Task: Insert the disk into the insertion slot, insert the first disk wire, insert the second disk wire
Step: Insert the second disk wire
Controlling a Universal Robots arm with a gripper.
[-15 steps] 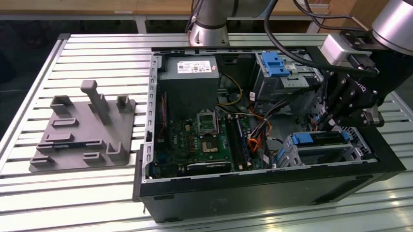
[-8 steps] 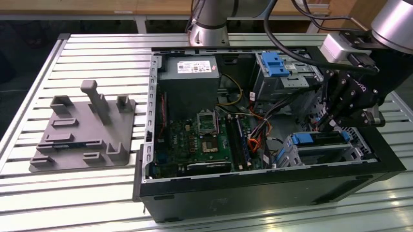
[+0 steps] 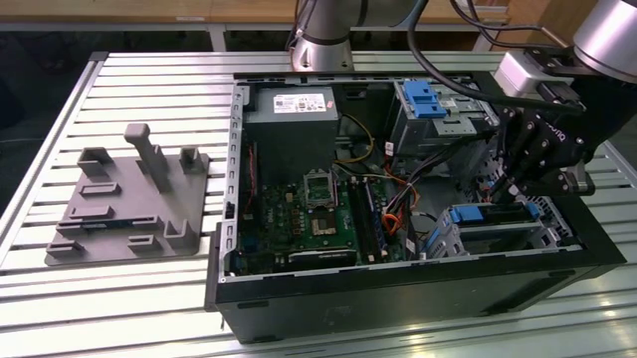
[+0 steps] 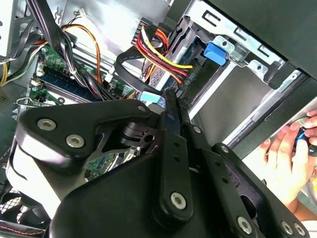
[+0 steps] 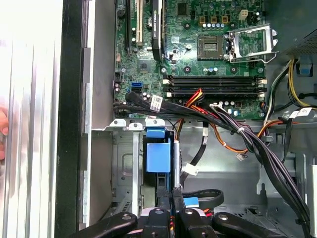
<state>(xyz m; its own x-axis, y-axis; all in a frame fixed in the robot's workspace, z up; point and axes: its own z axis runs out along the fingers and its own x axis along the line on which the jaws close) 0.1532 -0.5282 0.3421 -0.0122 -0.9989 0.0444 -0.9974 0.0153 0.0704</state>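
The tool (image 3: 509, 195) hangs just over the insertion slot (image 3: 553, 231) at the case's corner on the exterior view's right, its fingers (image 5: 174, 196) pinched together on a black cable end. The disk (image 3: 490, 216), blue carrier up, sits directly beneath in that cage, long axis along the case wall. Little print is legible.

from my remote station i see a slatted aluminium table (image 3: 130, 298) under bright overhead glare, a wooden panel (image 3: 199, 9) along the far edge, possibly a wall, and dark floor (image 3: 25, 82) beyond.
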